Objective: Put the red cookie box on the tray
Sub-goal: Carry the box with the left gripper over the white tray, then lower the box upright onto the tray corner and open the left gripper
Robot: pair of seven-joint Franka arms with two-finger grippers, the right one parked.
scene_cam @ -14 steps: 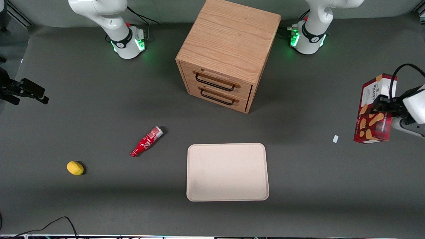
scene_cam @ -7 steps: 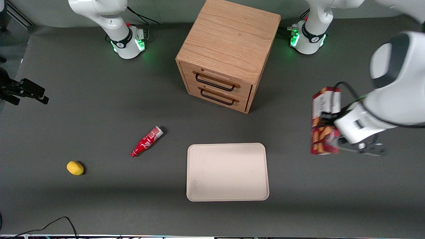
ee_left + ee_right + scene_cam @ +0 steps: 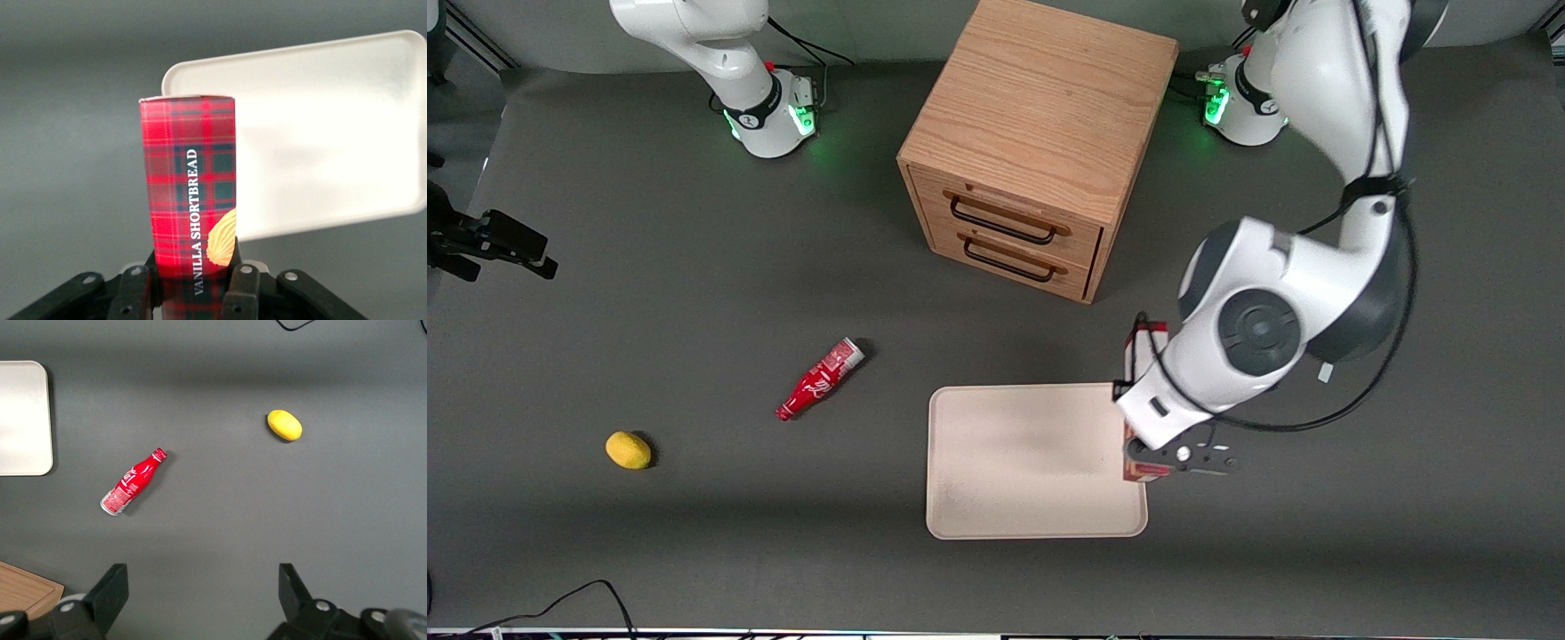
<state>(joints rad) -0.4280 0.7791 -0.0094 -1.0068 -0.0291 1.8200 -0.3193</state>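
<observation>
Here the front view hides most of the slim red tartan cookie box [image 3: 1138, 342] under the working arm's white wrist, leaving only slivers of red at the edge of the flat cream-beige rectangular tray [image 3: 1032, 460] toward the working arm's end of the table; the left wrist view shows the carton plainly [image 3: 189, 193], clamped between the left arm's black two-finger gripper [image 3: 193, 293], whose fingers [image 3: 241, 293] press its two broad sides. That same view shows the box held up in the air, with the tray [image 3: 320, 133] partly hidden by it. The right wrist view alone gives a close look at the small red bottle [image 3: 132, 483] lying on its side and the yellow lemon-shaped object [image 3: 285, 425] on the dark grey table [image 3: 694, 533]. A moment ago the box hung well clear of the tray toward the working arm's end; now it sits over the tray's rim. The carton bears white lettering, "VANILLA SHORTBREAD", and a tan biscuit picture.
</observation>
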